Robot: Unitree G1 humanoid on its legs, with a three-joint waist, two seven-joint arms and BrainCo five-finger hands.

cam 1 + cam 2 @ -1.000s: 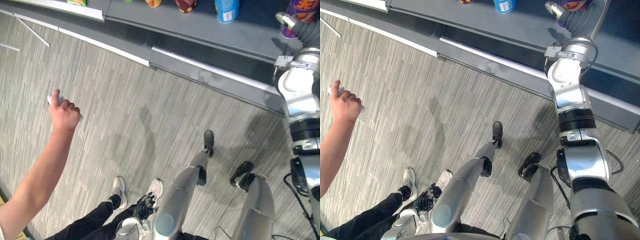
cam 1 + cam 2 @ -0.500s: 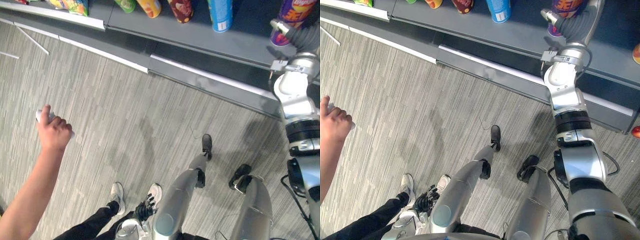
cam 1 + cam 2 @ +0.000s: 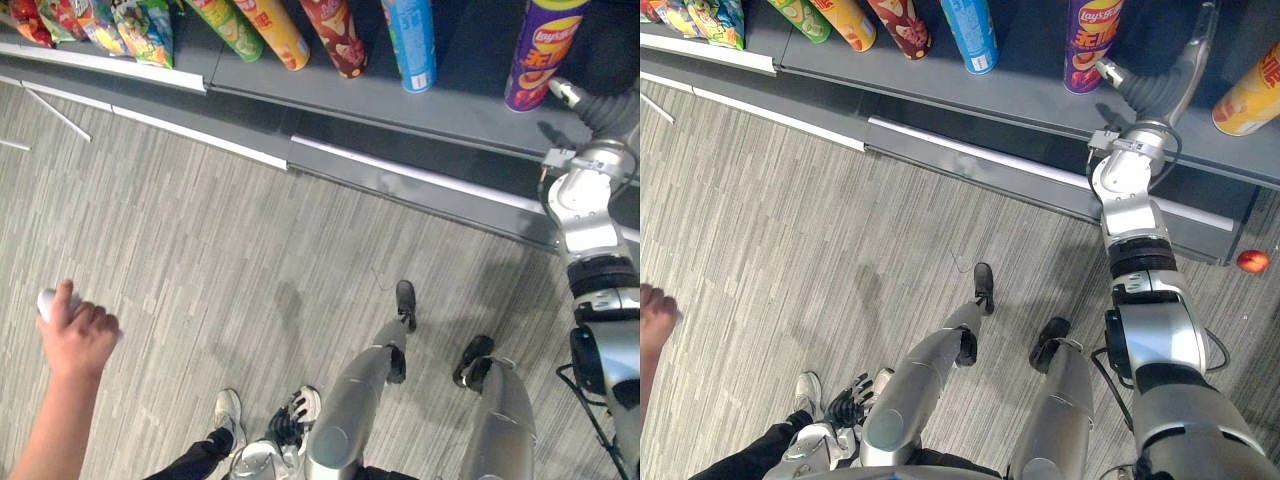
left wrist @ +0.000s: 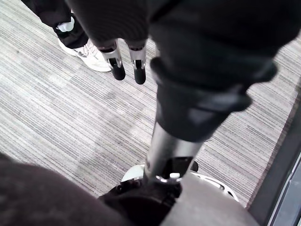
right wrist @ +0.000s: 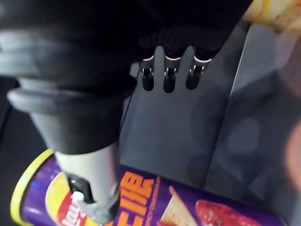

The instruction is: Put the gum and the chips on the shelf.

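As the view has tipped up, the purple chips can shows on the shelf at 1 o'clock, with right hand and left hand both slack-fingered and empty, leaving the gum, perhaps the white thing in a person's fist at 8 o'clock.

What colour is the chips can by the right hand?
Purple, yellow rim; the can shows best in right wrist view.

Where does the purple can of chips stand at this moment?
The purple can stands on the grey shelf, right of centre at the top of the right eye view, between the blue can and a yellow can further right.
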